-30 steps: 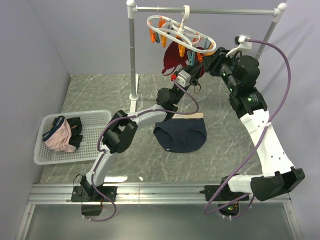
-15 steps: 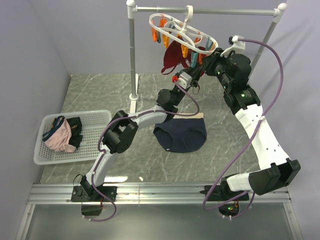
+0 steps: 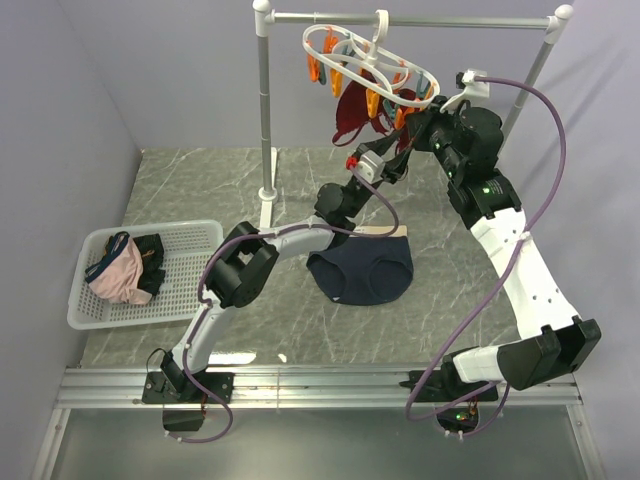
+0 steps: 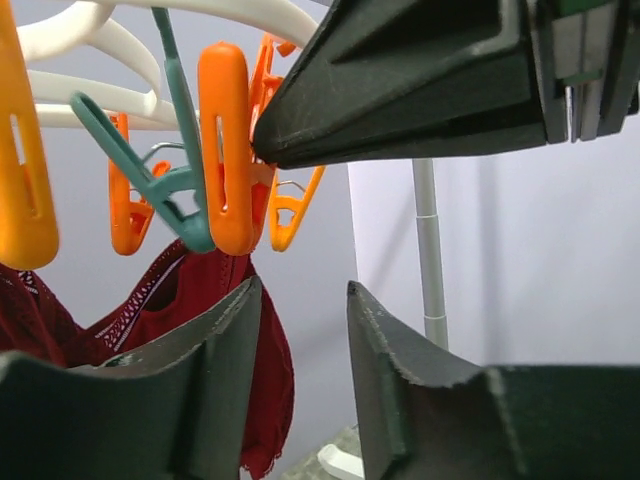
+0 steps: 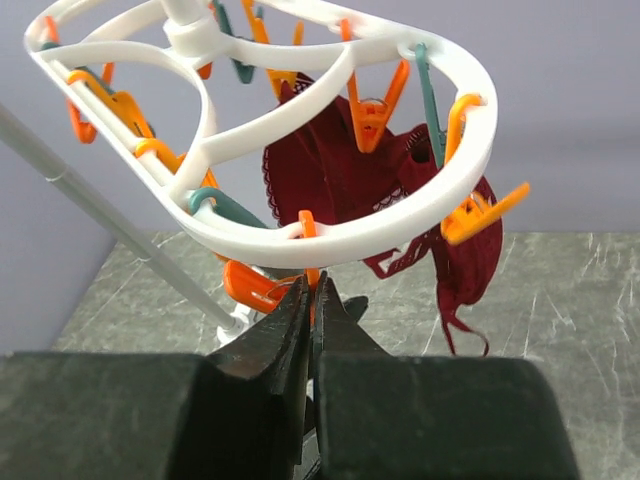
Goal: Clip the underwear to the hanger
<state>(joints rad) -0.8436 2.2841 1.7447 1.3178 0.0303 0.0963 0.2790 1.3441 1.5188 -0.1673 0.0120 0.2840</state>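
The navy underwear lies flat on the marble table, held by neither gripper. The white ring hanger hangs by its hook from the grey rail, with orange and teal clips below it. My right gripper is at the hanger's near right rim; in the right wrist view the gripper is shut on an orange clip under the ring. My left gripper is raised just below it. In the left wrist view it is open and empty, just under that orange clip.
A maroon-red garment hangs from the hanger's clips and shows in the wrist views. The grey rail stand's post rises left of the hanger. A white basket with a pink garment sits at the left.
The hanger has swung a little to the right. My right gripper has moved in to its rim and my left gripper has moved down a little under the clips. The underwear has not moved.
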